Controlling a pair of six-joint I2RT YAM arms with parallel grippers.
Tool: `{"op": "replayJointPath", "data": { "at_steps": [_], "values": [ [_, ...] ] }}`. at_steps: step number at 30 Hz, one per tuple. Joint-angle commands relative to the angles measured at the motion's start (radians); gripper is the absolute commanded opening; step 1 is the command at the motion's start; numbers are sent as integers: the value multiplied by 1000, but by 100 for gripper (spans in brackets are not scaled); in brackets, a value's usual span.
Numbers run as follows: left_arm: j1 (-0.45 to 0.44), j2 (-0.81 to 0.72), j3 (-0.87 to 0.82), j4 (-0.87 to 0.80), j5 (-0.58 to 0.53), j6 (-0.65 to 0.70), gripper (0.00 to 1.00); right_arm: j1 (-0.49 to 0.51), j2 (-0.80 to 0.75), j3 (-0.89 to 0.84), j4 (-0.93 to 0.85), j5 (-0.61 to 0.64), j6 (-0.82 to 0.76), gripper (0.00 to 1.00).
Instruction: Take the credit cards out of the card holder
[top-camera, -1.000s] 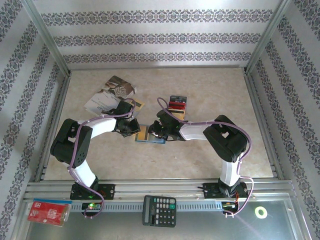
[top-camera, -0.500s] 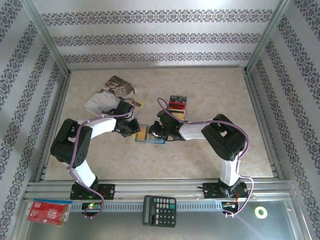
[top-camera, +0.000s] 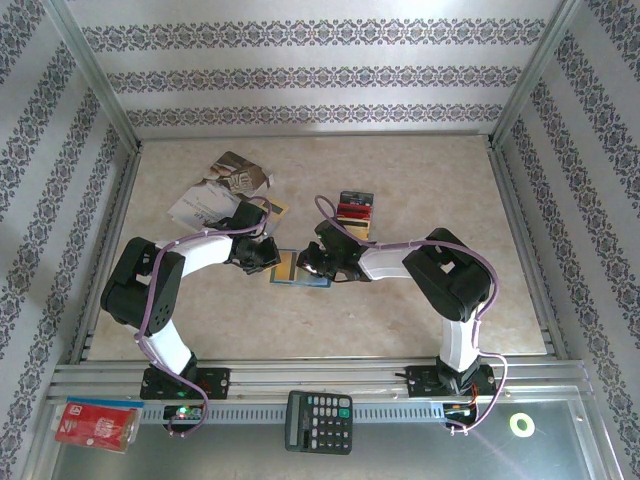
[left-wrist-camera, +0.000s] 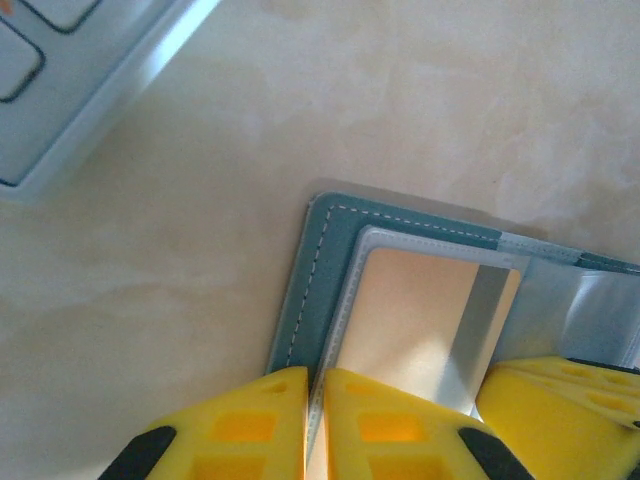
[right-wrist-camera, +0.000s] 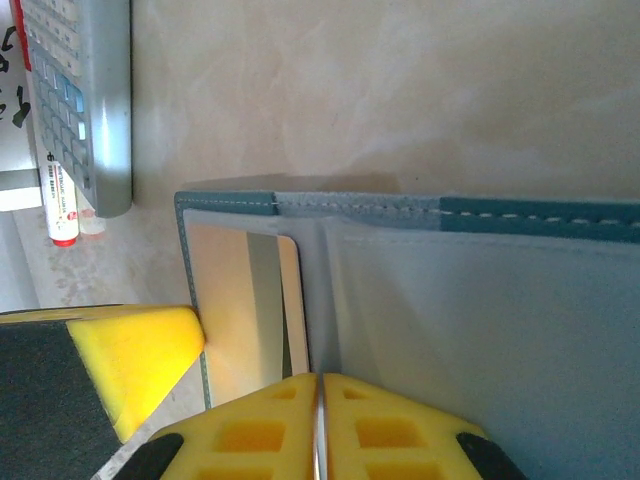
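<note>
The blue wallet (top-camera: 312, 281) lies open and flat on the pale table (top-camera: 420, 170), near the middle and just in front of both arms' reach, with the two grippers meeting over it from either side. The left gripper (top-camera: 268, 256) sits at the wallet's left end with its yellow fingers (left-wrist-camera: 230, 430) closed almost together. In the left wrist view the stitched edge of the grey lining runs straight into the thin slit between them, but I cannot tell whether they pinch that edge or only rest on it. The right gripper (top-camera: 313, 262) is at the middle of the wallet, and its fingers (right-wrist-camera: 400, 430) are likewise shut to a hairline gap. The gap lines up with the inner pocket edge beside the fold, and what it has hold of, if anything, cannot be made out. A gold card (left-wrist-camera: 430, 320) sits in the left-hand slot, between the two grippers, tucked under the grey border. More loose cards (top-camera: 355, 207), red and black, lie on the table beyond the right gripper, apart from the wallet. A silver calculator (left-wrist-camera: 60, 90) lies near the wallet's left end, and some papers (top-camera: 215, 190) lie farther back on the left. A black calculator (top-camera: 319, 421) and a red packet (top-camera: 95, 424) rest at the near edge beside the arm bases.
</note>
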Motion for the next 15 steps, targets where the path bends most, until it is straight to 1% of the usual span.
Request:
{"op": "replayJointPath", "data": {
  "at_steps": [1,6,12,15],
  "values": [
    [-10,18,-15,-27,-4,8,12,-13,-35,-34,18,28,-29,13],
    [-10,15,-15,-25,-10,9,11,-18,-52,-45,17,33,-42,13],
    [-10,18,-12,-27,-6,11,12,-27,-25,-33,40,-24,-48,17],
    [-9,21,-10,-29,-4,12,12,-27,-5,-24,45,-43,-43,18]
  ]
}}
